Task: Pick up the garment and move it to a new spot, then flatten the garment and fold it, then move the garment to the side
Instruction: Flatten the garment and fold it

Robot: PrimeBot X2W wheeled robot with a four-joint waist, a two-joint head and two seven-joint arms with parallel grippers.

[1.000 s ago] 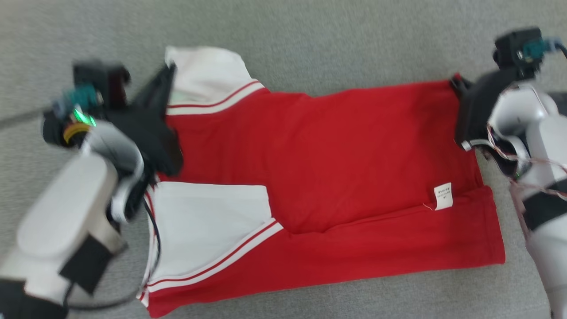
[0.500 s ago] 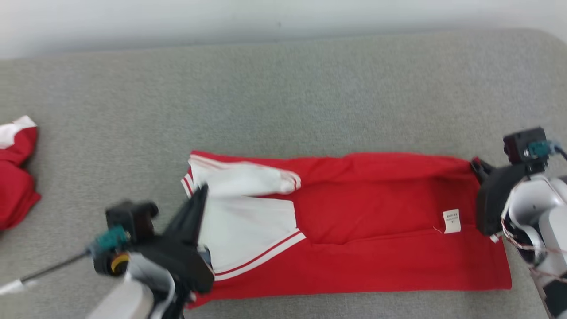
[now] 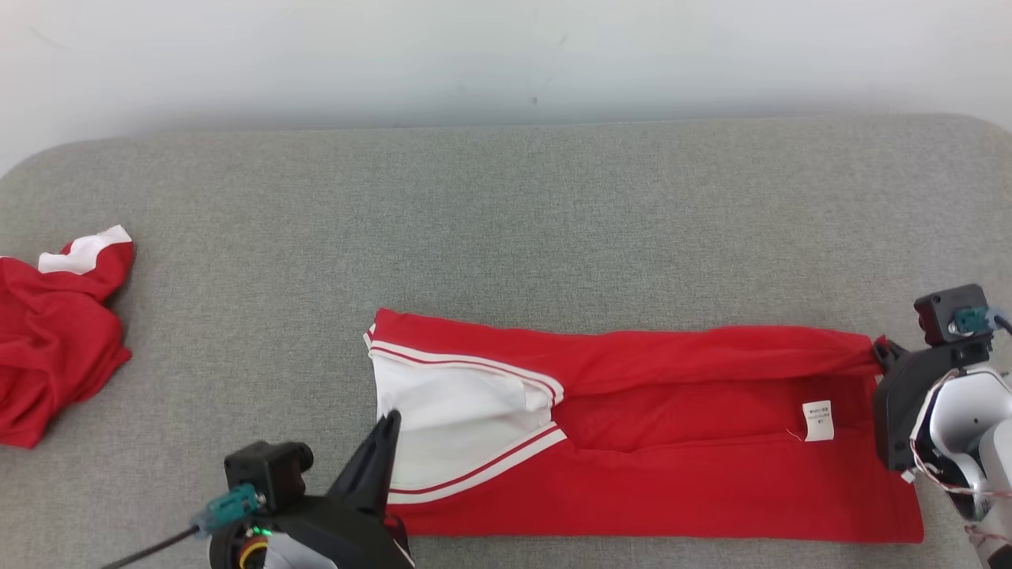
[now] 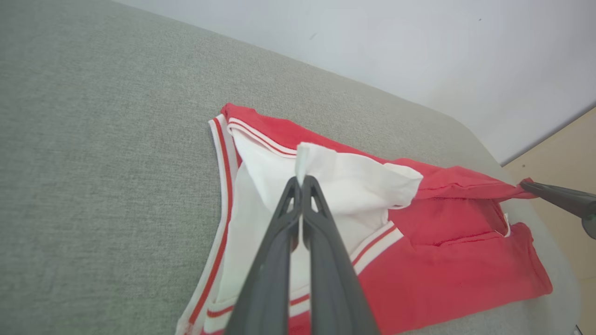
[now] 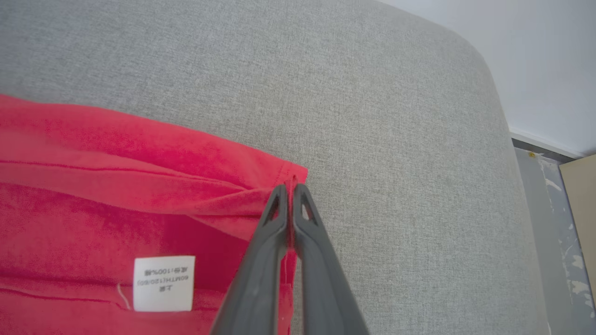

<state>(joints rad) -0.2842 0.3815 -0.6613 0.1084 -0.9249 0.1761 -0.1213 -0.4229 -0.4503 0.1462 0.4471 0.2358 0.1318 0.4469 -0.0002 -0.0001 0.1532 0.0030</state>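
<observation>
The garment (image 3: 711, 490) is a red shirt with white, red-striped sleeves, lying lengthwise on the grey cushion (image 3: 506, 221), its far part doubled toward me. My left gripper (image 3: 389, 420) is at the garment's left end. In the left wrist view it (image 4: 300, 179) is shut on a lifted flap of white sleeve (image 4: 354, 177). My right gripper (image 3: 879, 348) is at the right end. In the right wrist view it (image 5: 291, 188) is shut on the red hem corner (image 5: 293, 174), beside a white care label (image 5: 164, 283).
A second red and white garment (image 3: 55, 340) lies crumpled at the cushion's left edge. A pale wall (image 3: 506, 55) runs behind the cushion. The cushion's rounded right end drops to the floor (image 5: 549, 209). Bare grey cushion lies beyond the garment.
The head camera has tilted up. Both grippers have drawn the garment's far edge toward me, so the spread shirt is now a narrower doubled band, and the white sleeve has folded over.
</observation>
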